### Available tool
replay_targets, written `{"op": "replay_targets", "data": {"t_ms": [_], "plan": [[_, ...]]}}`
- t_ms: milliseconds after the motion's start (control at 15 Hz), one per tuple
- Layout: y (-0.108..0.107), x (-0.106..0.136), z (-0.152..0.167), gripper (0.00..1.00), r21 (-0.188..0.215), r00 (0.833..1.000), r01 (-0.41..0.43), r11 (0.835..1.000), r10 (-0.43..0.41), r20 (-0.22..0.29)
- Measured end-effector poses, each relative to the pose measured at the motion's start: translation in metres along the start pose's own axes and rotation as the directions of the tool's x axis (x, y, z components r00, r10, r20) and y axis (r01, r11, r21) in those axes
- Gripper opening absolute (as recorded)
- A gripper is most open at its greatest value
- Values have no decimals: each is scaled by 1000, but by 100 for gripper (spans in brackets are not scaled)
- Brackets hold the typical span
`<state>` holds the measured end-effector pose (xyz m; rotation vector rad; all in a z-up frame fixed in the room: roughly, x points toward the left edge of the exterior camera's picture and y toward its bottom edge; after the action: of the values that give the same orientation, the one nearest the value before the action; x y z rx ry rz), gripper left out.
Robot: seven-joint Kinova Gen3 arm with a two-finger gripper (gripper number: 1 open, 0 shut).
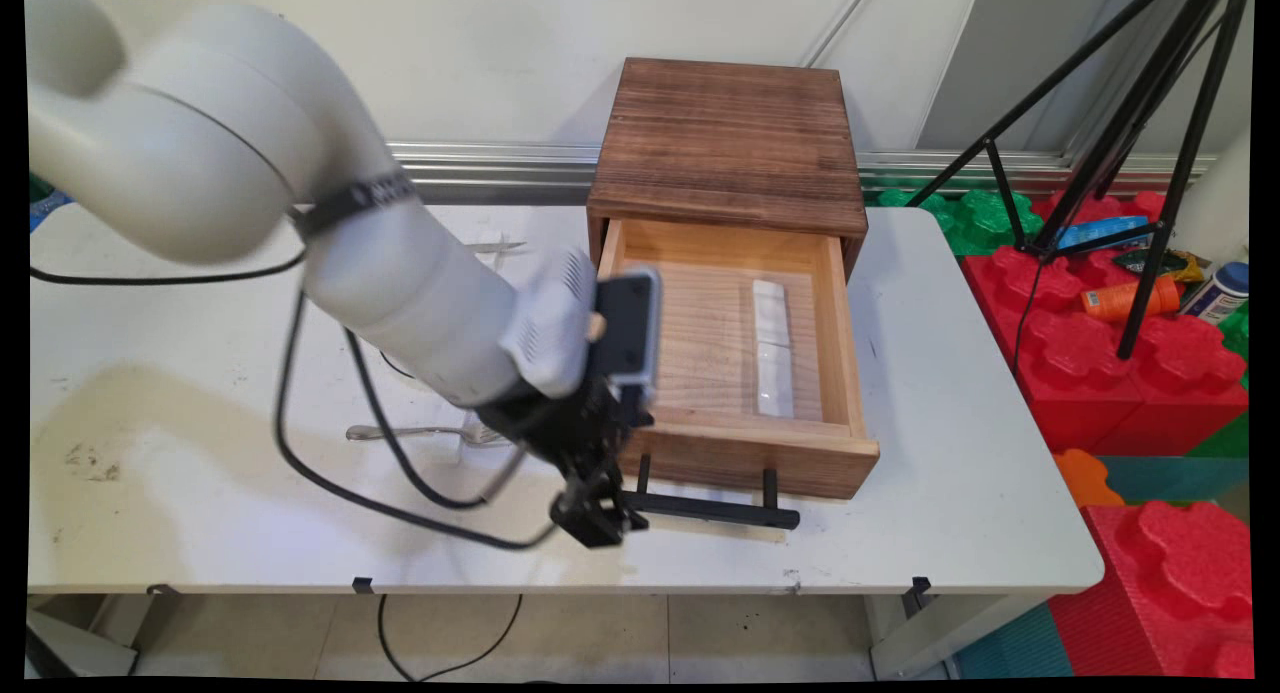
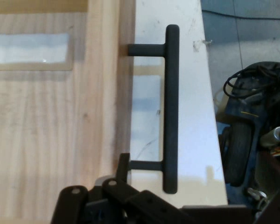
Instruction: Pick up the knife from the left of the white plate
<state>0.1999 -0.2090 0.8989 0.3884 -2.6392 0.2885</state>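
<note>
Gripper (image 1: 592, 518) sits low at the left end of the black drawer handle (image 1: 712, 508); it is open, not closed on the bar. Wooden drawer (image 1: 838, 353) stands pulled out just beyond it, a white packet (image 1: 772, 348) inside. Fork (image 1: 420, 433) lies on the desk (image 1: 950, 453) behind the gripper.

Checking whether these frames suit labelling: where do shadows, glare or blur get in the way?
Main view: the white arm's shadow darkens the white table on the left; the white packet in the open wooden drawer glints. Hand view: the black bar handle is sharp and casts a soft shadow; the black gripper's linkage is dark.
</note>
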Motion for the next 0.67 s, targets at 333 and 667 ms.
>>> {"op": "replay_targets", "data": {"t_ms": [333,667], "plan": [[-26,-24,-55,100,16,996,8,1000,-6,-88],[-49,-46,-97,100,20,985,20,1000,-17,-174]]}}
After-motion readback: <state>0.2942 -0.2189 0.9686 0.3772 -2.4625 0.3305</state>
